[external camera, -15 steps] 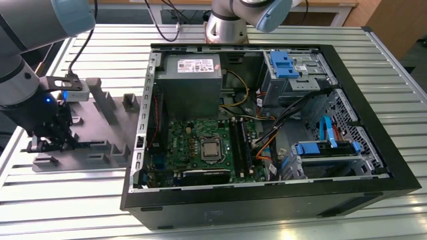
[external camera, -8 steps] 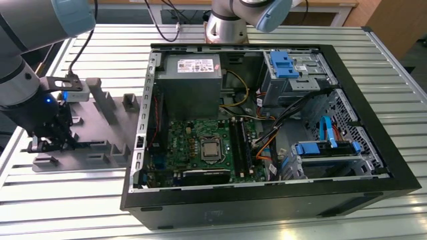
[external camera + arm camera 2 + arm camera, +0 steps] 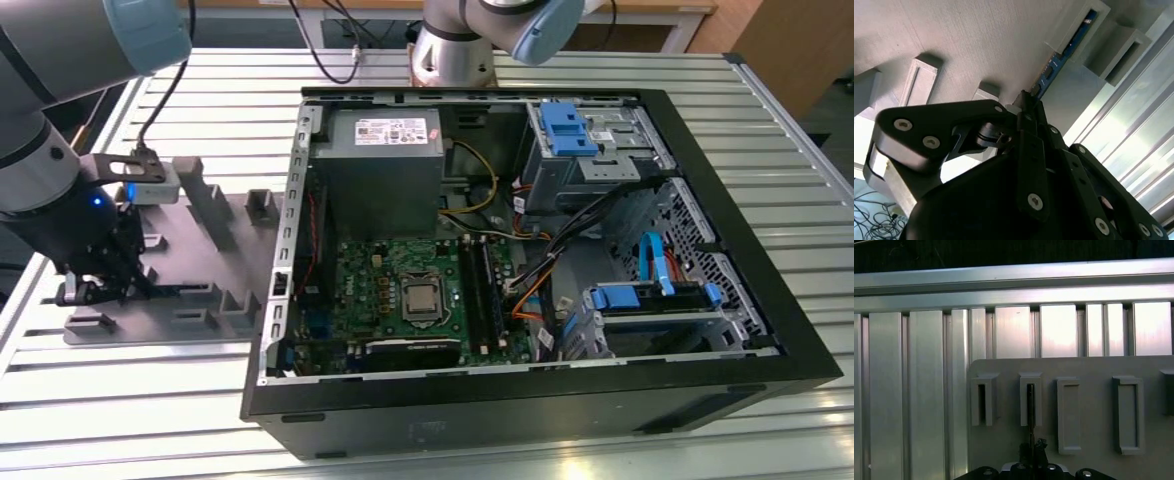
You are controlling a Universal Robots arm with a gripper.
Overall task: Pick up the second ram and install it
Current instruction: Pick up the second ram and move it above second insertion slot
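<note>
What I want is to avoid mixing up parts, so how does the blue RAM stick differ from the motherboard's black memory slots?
The RAM stick is blue; the memory slots are black. The RAM stick stands on edge in a block of the grey holder tray, outside the computer case; the memory slots lie on the green motherboard inside it. Both are long and narrow.

Holder tray [image 3: 200, 262] sits on table [image 3: 801, 130], at exterior view's left of computer case [image 3: 534, 405]; second ram [image 3: 1056, 65] stands in tray slot, under gripper [image 3: 1026, 100].
</note>
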